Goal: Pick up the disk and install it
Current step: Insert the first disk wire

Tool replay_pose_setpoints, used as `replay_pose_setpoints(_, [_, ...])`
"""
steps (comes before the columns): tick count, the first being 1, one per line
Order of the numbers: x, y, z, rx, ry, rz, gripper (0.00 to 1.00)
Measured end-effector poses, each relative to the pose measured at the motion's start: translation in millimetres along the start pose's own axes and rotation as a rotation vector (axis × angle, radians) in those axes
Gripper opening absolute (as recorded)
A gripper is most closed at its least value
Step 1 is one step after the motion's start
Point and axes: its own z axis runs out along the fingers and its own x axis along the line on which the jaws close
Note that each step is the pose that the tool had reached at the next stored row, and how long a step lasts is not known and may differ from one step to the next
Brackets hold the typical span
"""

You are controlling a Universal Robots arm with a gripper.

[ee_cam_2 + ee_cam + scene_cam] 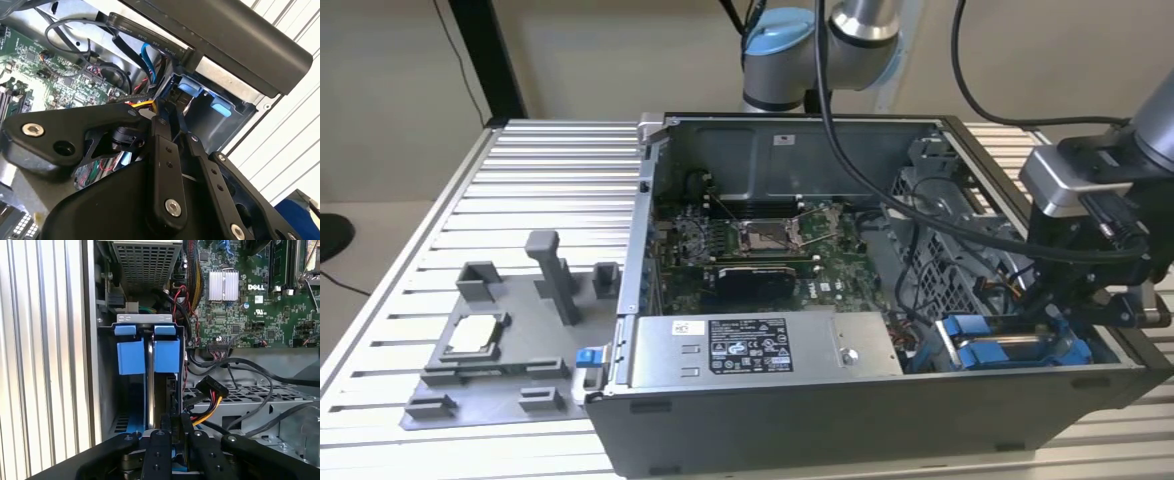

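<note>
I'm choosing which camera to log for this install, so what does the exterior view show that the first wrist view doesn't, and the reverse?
Exterior view alone: the whole open computer case, the grey power-supply box, and the grey fixture tray on the slatted table.

First wrist view alone: a close look down the drive bay, the disk edge-on between blue carrier tabs, and the hand at its near end.

Both: the green motherboard and blue carrier.

The gripper has its black fingers drawn close together at the disk, which stands on edge between blue carrier tabs beside the motherboard.
</note>
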Motion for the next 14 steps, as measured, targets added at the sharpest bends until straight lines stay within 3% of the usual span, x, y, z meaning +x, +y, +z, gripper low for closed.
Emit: replay_pose_setpoints(14, [2.1,-0.1,1.5,0.0000,-0.0007,0.000,0.00])
